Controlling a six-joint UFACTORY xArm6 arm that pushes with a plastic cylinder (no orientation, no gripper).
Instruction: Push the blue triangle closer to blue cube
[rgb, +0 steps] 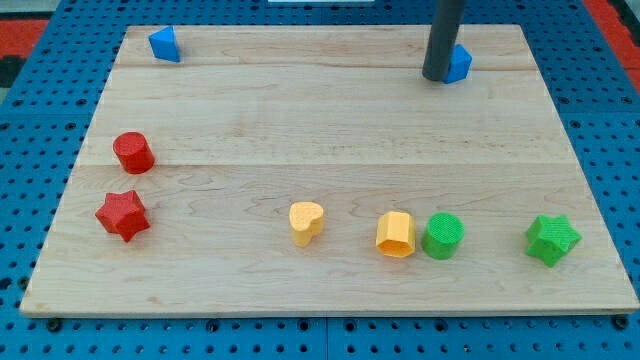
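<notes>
Red cylinder (133, 152), red star (122, 214), yellow heart (306, 222), green star (552, 239).

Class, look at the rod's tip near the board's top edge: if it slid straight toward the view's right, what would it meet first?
My tip would meet the blue block at once; it appears already against the block's left side, partly hiding it.

I see two blue blocks (164, 44) (459, 63), a red cylinder (133, 152), red star (122, 214), yellow heart (306, 222), yellow hexagon (395, 234), green cylinder (443, 235), green star (552, 239); pale wood-grain board (320, 140), dark grey rod (443, 38).
</notes>
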